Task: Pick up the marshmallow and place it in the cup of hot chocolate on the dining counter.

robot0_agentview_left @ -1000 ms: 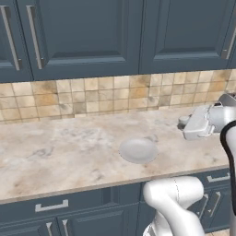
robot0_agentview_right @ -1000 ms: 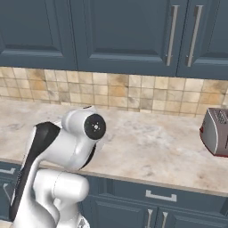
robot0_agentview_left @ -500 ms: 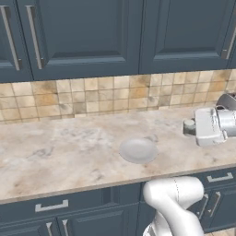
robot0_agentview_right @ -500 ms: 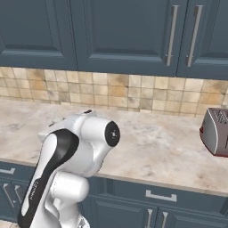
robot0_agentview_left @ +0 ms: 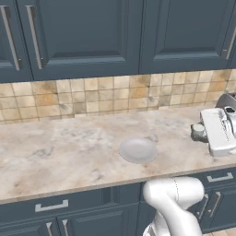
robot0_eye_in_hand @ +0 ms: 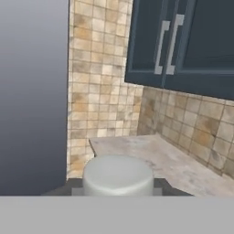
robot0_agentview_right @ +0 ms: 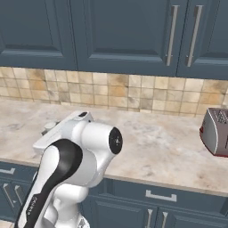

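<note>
Swung rightward, jaws clamp the marshmallow (robot0_eye_in_hand: 118,176).

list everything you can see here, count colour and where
marshmallow: 1, white, stubby, clamped between the finger tips in the hand view
plate: 1, pale grey, round, lying on the counter near its front edge
toaster: 1, red and silver, on the counter at the far right of the right base view
counter: 1, beige marbled top, running along the wall
wall tiles: tan and beige band behind the counter
upper cabinets: dark blue doors with steel bar handles, above the tiles
lower cabinets: dark blue fronts with steel handles, under the counter
arm: 1, white with dark joints, in front of the counter
gripper: 1, dark finger tips, shut on the marshmallow
</note>
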